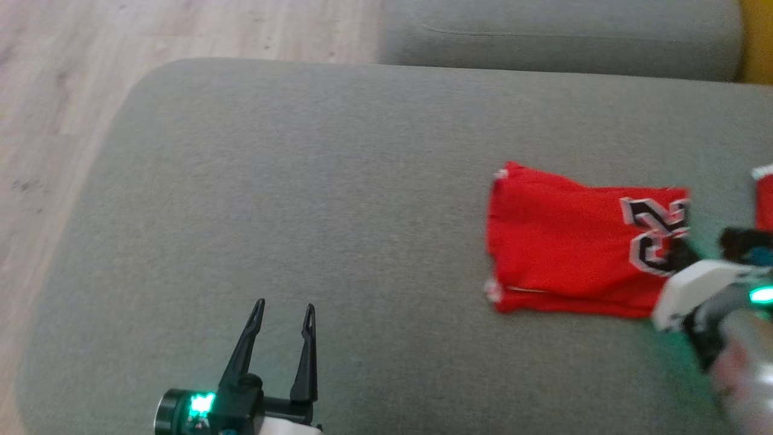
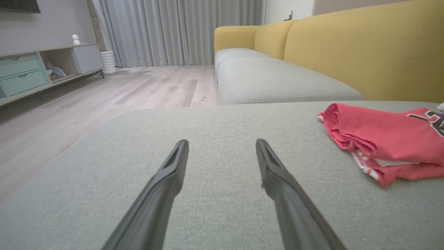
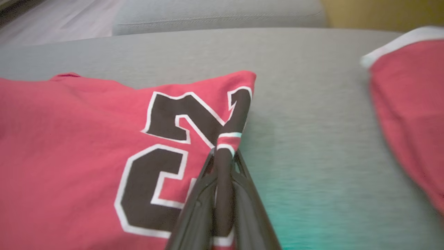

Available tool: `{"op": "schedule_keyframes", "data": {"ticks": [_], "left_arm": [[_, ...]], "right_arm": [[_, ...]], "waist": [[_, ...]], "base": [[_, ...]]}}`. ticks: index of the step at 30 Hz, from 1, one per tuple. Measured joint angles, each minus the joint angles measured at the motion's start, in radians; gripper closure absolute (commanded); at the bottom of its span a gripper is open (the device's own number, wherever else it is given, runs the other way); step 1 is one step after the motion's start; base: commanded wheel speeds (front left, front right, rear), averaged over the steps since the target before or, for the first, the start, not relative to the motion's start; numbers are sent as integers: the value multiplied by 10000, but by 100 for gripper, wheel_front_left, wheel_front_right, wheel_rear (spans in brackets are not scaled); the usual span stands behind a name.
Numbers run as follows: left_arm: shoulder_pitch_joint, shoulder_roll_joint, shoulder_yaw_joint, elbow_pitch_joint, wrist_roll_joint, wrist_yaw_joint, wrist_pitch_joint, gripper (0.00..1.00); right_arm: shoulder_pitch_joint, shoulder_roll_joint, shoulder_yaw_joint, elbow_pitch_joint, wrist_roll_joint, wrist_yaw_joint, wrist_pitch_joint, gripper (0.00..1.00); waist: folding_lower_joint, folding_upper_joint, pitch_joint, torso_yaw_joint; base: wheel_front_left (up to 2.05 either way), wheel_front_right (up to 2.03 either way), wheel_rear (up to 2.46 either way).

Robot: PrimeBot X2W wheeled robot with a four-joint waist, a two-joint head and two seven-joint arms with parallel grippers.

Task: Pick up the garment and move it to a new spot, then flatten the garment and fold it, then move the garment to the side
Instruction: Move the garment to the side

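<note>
Grey upholstery, a broad grey seat cushion (image 1: 302,199) with rounded corners, carries the work. Nearest, by the cushion's near edge and left of its middle, the left gripper (image 1: 285,304) hangs over bare fabric with its two dark fingers spread wide and nothing between them.

Further in, towards the cushion's right edge, lies the red jersey (image 1: 561,241), folded into a rough rectangle with several layers stacked at its left end. Black numerals outlined in white show on its upper layer at the right end. The right gripper (image 3: 223,154) comes in from the near right corner. Its fingers are pressed together on the jersey's right-hand edge, pinching a fold of cloth beside the numerals, and that corner is drawn up off the cushion.

Just beyond, at the cushion's right edge and apart from the jersey, lies a second red cloth (image 3: 409,104) with a white border; whether it belongs to the jersey cannot be told.

Past the far edge sits a further grey cushion (image 1: 543,36) against a yellow sofa back (image 2: 364,52). To the left stretch a wooden floor (image 1: 60,90), grey curtains (image 2: 173,31) and a low cabinet (image 2: 34,69).
</note>
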Motion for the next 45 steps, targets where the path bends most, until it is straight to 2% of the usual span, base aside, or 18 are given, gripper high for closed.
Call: {"op": "schedule_keyframes", "data": {"ticks": [8, 12, 13, 15, 16, 17, 18, 19, 22, 25, 27, 28, 29, 34, 41, 45], "left_arm": [[-116, -6, -71, -113, 0, 29, 0, 0], [-573, -12, -176, -140, 2, 27, 0, 0], [-573, -12, -176, -140, 2, 27, 0, 0], [-744, -13, -176, -163, 2, 27, 0, 0], [-811, -13, -176, -159, 2, 25, -2, 0], [-862, -13, -176, -157, 2, 19, -2, 0], [-892, -13, -173, -140, 2, 15, 0, 0], [-916, -19, -174, -136, 4, 13, 0, 0], [-1011, -25, -119, -61, 0, 184, 0, 0], [-1032, -27, 81, -61, -198, 470, -2, 0], [-1022, -31, 98, -23, -504, 510, -2, 0], [-1011, -35, 102, 73, -600, 516, -2, 0], [-939, -36, 128, 259, -805, 604, 0, 0], [-418, -35, 211, 604, -1085, 677, 0, 0], [-239, -33, 504, 573, -1039, 673, 0, 0], [188, -33, 642, 560, -761, 579, 0, 0]], "right_arm": [[-1200, -2575, 395, -374, -359, 0, 105, 100], [-1805, -3476, 510, -667, -453, 0, 196, 100], [-1805, -3476, 510, -667, -453, 0, 196, 100], [-1980, -3898, 522, -738, -454, 0, 198, 100], [-2029, -4092, 523, -769, -468, 0, 213, 93], [-2080, -4205, 673, -802, -508, 0, 288, 96], [-2112, -4245, 711, -830, -485, 0, 460, 29], [-2125, -4242, 708, -855, -426, 0, 439, 0], [-2124, -4213, 756, -1062, -917, 0, 19, 0], [-2096, -3864, 493, -1174, -1078, 0, -353, 0], [-1891, -3342, 326, -1220, -1152, 0, -541, 0], [-1696, -2995, 265, -1273, -1202, 0, -621, 0], [-1139, -2228, 146, -1450, -1225, 0, -767, 0], [929, -360, -36, -2383, -1093, 0, -951, 0], [3973, 1310, -470, -6046, -779, 0, -986, 0], [5664, 1852, -677, -7643, -1260, 0, -986, 0]], "waist": [[1, 0, 522, -817], [1, 0, 967, -1089], [1, 0, 967, -1089], [2, 0, 1165, -1192], [1, 0, 1257, -1237], [2, 0, 1329, -1276], [2, 0, 1377, -1310], [2, 0, 1408, -1334], [2, 0, 1340, -1312], [0, 0, 1094, -1269], [0, 0, 864, -1220], [0, 0, 735, -1191], [0, 0, 444, -1132], [-2, 0, -439, -959], [-3, 0, -1522, -627], [-4, 0, -2069, -532]], "base": [[0, 0, 0], [0, 0, 0], [0, 0, 0], [0, 0, 0], [0, 0, 0], [0, 0, 0], [0, 0, 0], [0, 0, 0], [0, 0, 0], [0, 0, 0], [0, 0, 0], [0, 0, 0], [0, 0, 0], [0, 0, 0], [0, 0, 0], [0, 0, 0]]}}
